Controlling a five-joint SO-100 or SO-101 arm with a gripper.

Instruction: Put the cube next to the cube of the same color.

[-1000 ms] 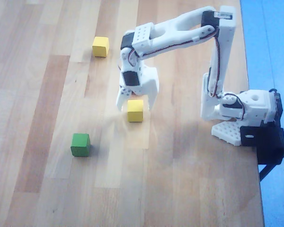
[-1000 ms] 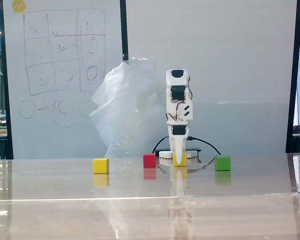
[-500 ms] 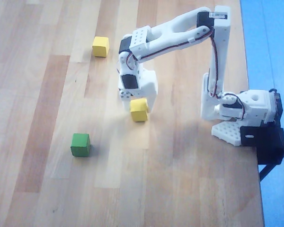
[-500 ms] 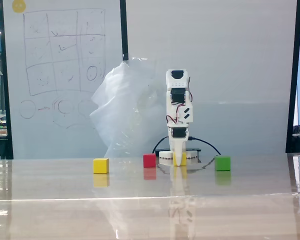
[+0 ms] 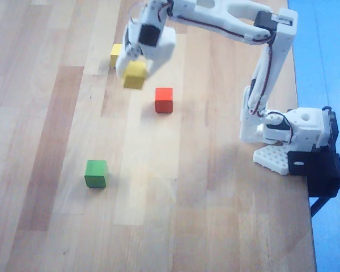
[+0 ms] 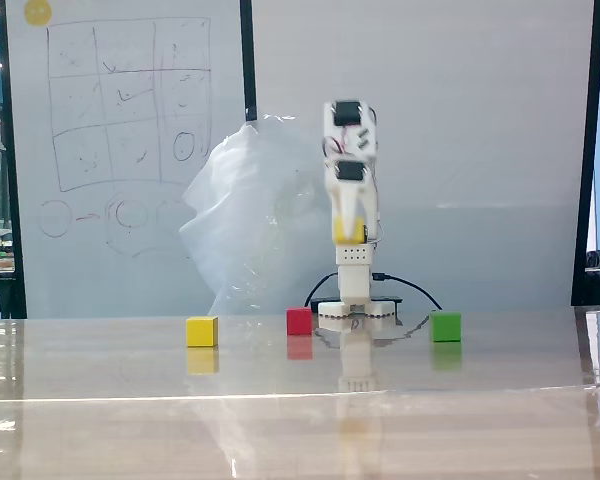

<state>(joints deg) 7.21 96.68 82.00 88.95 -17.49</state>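
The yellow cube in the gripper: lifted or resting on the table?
Lifted. The gripper holds the yellow cube well above the table; its twin sits on the surface.

Overhead view looking straight down, fixed view low at table point(image 6: 300, 420) level, facing arm point(image 6: 348, 200), both sharing cubes.

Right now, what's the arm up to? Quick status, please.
Gripper shut on the yellow cube, lifted clear of the table. Twin yellow cube resting just beyond. Red cube nearby, green cube far off; neither in the way.
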